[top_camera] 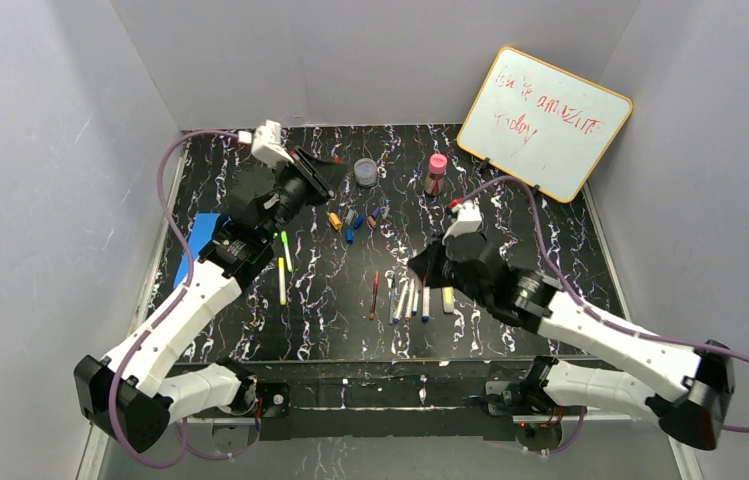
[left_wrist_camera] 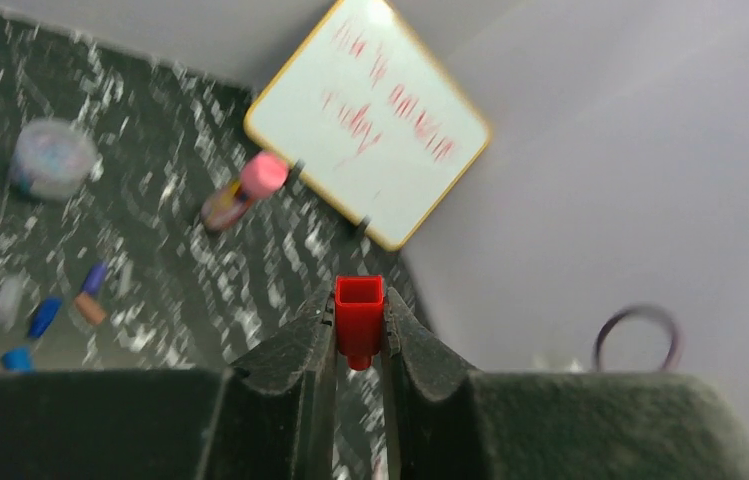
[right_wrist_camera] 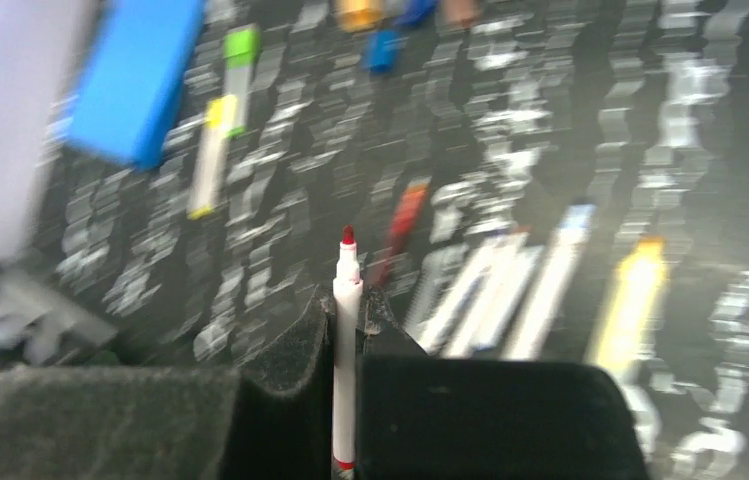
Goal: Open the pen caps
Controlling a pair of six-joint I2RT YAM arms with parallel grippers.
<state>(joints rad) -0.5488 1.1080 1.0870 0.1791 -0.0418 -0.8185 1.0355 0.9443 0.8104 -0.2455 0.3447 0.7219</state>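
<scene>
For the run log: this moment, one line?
left hand shut on small red plastic cap | right hand shut on uncapped white red-tipped marker

Left pincer point(left_wrist_camera: 358, 320) closed, right pincer point(right_wrist_camera: 347, 300) closed, both arms reaching forward

left pincer point(left_wrist_camera: 359, 335): clamped on red cap point(left_wrist_camera: 359, 318) | whiteboard point(left_wrist_camera: 370, 125) behind, writing blurred, apparently red
</scene>
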